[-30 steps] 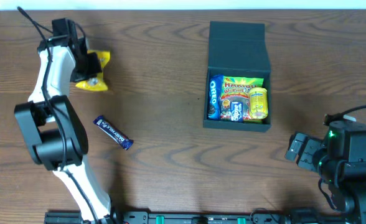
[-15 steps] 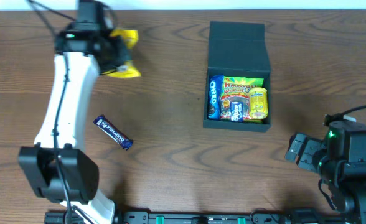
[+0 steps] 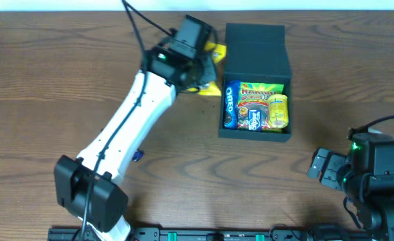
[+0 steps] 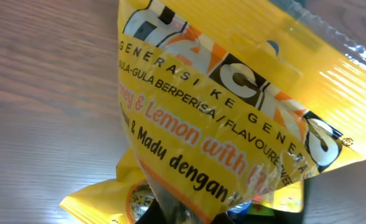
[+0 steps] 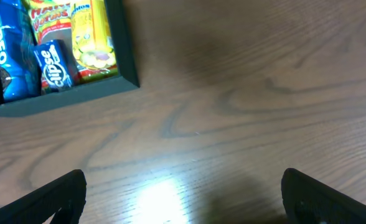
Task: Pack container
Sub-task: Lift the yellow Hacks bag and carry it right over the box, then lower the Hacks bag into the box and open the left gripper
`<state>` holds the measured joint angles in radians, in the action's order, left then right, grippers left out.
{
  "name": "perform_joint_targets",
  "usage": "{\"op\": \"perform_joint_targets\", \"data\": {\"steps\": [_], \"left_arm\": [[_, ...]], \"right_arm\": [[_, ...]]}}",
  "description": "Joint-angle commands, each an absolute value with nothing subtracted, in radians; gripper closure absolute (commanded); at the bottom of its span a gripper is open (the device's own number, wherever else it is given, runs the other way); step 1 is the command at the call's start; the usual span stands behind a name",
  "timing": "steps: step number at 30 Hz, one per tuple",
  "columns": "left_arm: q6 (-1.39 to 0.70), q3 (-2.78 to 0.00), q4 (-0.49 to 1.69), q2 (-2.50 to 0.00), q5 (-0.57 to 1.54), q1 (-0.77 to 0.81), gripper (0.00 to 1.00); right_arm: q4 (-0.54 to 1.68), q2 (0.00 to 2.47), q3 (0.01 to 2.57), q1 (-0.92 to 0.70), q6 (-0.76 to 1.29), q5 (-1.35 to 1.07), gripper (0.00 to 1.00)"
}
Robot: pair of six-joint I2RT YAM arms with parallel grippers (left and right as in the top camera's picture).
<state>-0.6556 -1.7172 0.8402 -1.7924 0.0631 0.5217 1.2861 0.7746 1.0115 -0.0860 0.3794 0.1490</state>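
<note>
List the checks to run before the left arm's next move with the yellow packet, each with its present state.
1. Yellow packet gripped by left pincer: ok.
2. Container lid open: ok.
3. Packet above the opening: not ok; it hangs beside the container's left wall.
4. Free room among the snacks inside: cannot tell.
5. Right pincer open and apart from the container: ok.
</note>
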Motion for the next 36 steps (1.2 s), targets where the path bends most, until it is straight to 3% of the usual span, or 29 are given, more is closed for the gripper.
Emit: {"op": "perform_joint_targets", "data": {"steps": [1,18,36], "left_arm": [[-0.736,-1.738,0.823,-1.775,-0.008,0.576,0.95],[-0.916,-1.737,0.836,-1.898,-0.077,0.776,0.94],[-1.011,-1.737,0.828,-2.073,-0.097,0.793,0.94]], "right_arm": [[1.291,0.772,1.010,-0.078,0.389,0.160,0.01],[1.291,0.772,1.009,-0.078,0.388,0.161,0.01],[1.291,0.772,1.000,-0.078,0.389,0.161,0.01]]}}
